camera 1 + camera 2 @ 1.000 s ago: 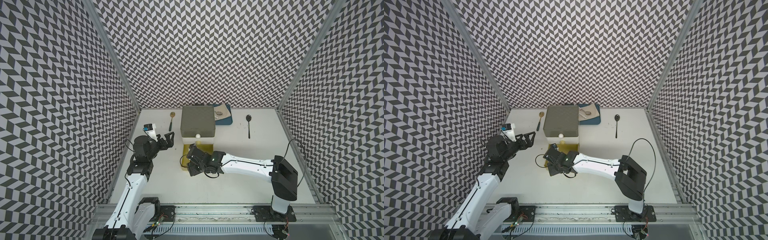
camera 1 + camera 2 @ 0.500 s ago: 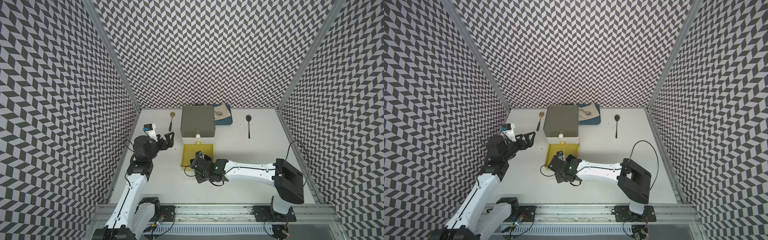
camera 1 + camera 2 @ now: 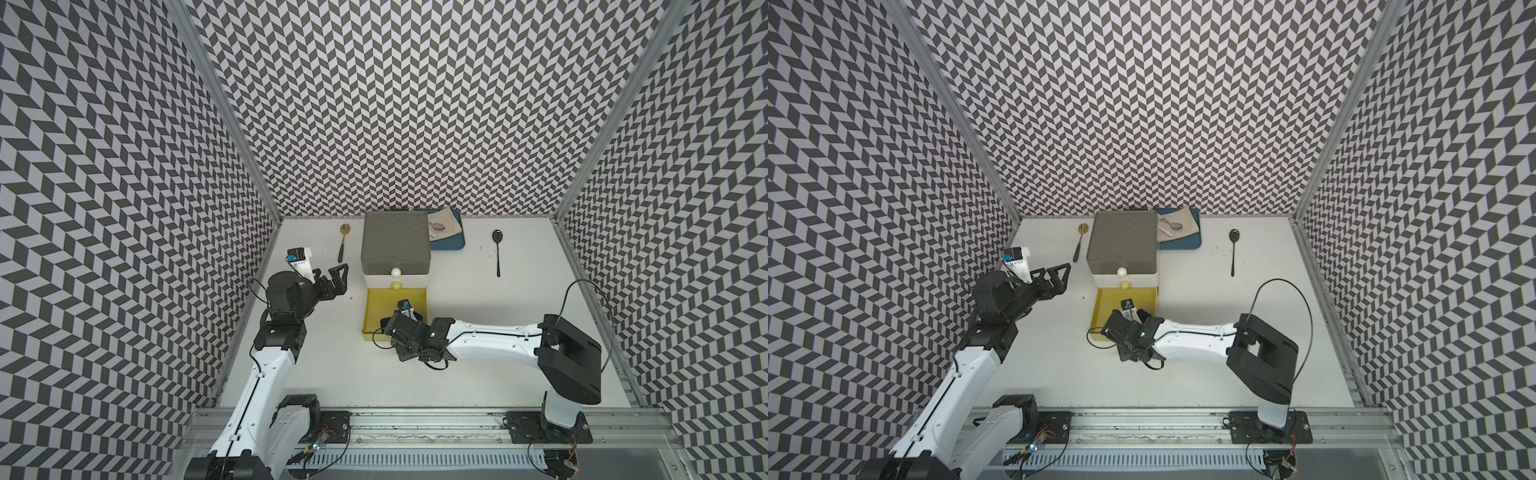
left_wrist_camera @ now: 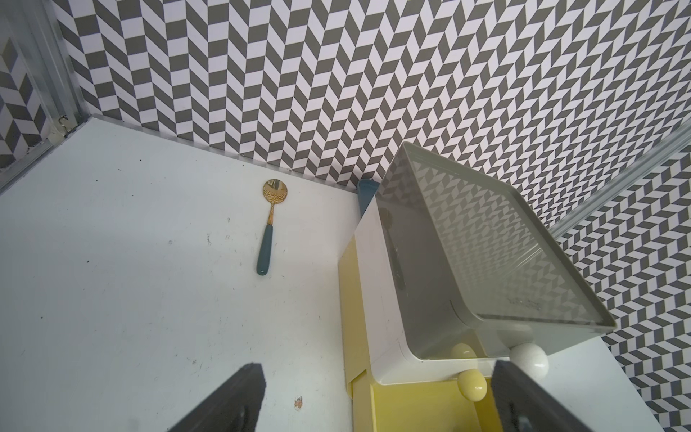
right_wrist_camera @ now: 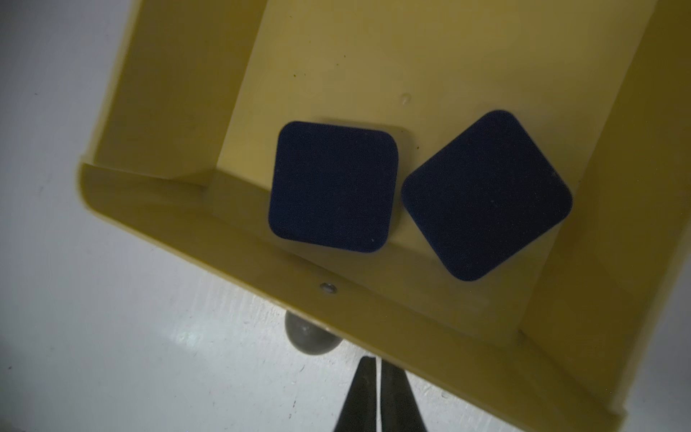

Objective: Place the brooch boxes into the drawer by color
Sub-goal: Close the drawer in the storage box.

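The drawer [image 3: 395, 237] [image 3: 1123, 239] [image 4: 467, 243] stands at the back middle, its pale yellow bottom tier [image 3: 374, 307] [image 5: 168, 93] pulled out. Two dark blue brooch boxes [image 5: 332, 187] [image 5: 486, 194] lie side by side inside it, near its front wall. My right gripper [image 3: 400, 345] [image 3: 1128, 347] [image 5: 377, 361] is shut and empty, just outside that front wall beside the knob [image 5: 310, 336]. The right arm hides the boxes in both top views. My left gripper [image 3: 338, 278] [image 3: 1059, 274] [image 4: 377, 368] hangs open and empty left of the drawer.
A gold spoon with a teal handle [image 3: 343, 243] [image 4: 271, 224] lies left of the drawer. A black spoon [image 3: 497, 249] lies to its right. A blue tray [image 3: 449, 243] with a cloth and a spoon sits behind the drawer's right corner.
My right gripper has drawn back from over the yellow tier to just past its front wall, and its jaws have gone from partly open to shut. The left arm has not moved.
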